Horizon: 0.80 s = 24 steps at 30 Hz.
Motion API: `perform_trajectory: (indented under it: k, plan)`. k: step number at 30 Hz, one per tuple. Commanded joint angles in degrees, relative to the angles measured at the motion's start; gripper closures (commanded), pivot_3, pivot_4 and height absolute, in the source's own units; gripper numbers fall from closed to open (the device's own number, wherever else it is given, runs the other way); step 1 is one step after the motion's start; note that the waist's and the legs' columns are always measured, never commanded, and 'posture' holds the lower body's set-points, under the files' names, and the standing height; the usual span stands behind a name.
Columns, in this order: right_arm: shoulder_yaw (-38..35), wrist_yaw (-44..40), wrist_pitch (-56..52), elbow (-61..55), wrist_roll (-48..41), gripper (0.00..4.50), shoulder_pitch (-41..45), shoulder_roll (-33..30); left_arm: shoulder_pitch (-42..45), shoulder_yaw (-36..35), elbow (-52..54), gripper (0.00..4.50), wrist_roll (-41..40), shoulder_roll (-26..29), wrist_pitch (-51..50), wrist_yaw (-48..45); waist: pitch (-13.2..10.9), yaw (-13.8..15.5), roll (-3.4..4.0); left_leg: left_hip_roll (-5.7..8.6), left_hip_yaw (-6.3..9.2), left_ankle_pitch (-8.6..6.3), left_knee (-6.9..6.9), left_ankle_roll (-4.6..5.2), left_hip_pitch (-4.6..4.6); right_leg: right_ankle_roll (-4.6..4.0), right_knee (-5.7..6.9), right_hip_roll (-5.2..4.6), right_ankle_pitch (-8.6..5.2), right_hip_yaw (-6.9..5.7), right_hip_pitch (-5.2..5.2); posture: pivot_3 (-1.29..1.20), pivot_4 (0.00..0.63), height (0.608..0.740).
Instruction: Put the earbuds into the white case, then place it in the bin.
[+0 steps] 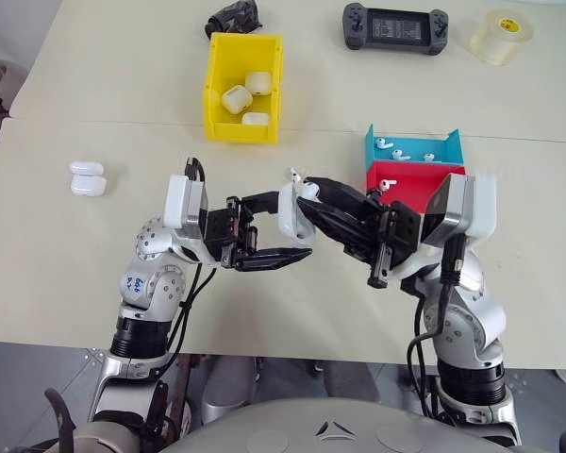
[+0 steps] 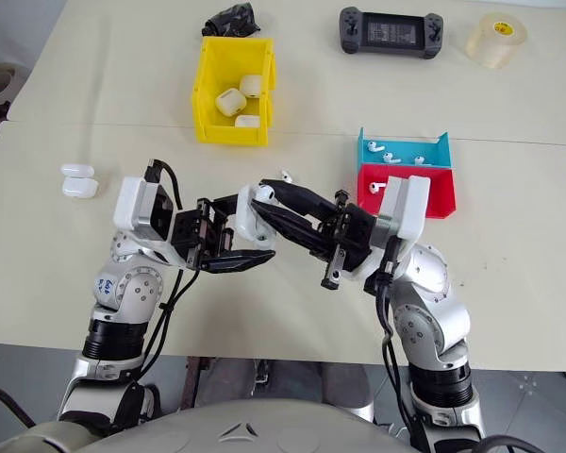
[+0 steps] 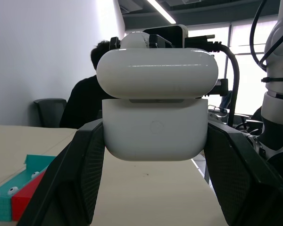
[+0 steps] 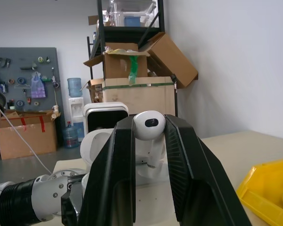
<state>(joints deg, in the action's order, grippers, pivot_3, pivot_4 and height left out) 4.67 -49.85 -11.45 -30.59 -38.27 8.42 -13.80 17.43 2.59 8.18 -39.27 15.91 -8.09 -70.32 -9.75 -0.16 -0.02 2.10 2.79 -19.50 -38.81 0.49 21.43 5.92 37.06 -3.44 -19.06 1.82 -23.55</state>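
My left gripper [image 1: 292, 226] is shut on the white case [image 3: 154, 129], held above the table with its flip lid [image 3: 155, 73] ajar. An earbud [image 4: 149, 123] is pinched in my shut right gripper [image 1: 303, 188], right at the open top of the case [image 1: 290, 213], with its stem pointing down [image 1: 296, 176]. Whether the earbud touches the case is unclear. More earbuds [image 1: 401, 153] lie in the blue tray. The yellow bin [image 1: 212, 94] stands at the back centre-left with three white cases [image 1: 237, 98] inside.
A blue tray [image 1: 443, 146] and a red tray [image 1: 410, 196] sit one behind the other to the right, with one earbud [image 1: 382, 186] in the red one. One more case lies at the left. A game controller [image 1: 394, 28], a tape roll [image 1: 502, 36] and a black object [image 1: 234, 17] line the far edge.
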Motion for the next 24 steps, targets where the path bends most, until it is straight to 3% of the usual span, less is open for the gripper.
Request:
perform_trajectory:
  k: [1, 24]
  plan:
    - [1.5, 0.2, 1.3, 0.7, 0.7, 3.98, 0.8, 0.4, 0.9, -0.1, 1.8, 1.73, -1.3, -0.2, 0.1, -0.2, 0.0, 0.0, 0.0, 0.0, 0.0, 0.0, 0.0, 0.0, 0.0, 0.0, 0.0, 0.0, 0.0, 0.0, 0.0, 0.0, 0.15, 0.74]
    - [0.0, -3.6, 2.3, 3.9, -1.9, 3.98, -1.1, -5.9, 2.2, -1.9, 1.6, 1.73, -1.3, -1.8, 0.5, 1.6, 0.0, 0.0, 0.0, 0.0, 0.0, 0.0, 0.0, 0.0, 0.0, 0.0, -0.02, 0.0, 0.0, 0.0, 0.01, 0.0, 0.15, 0.74]
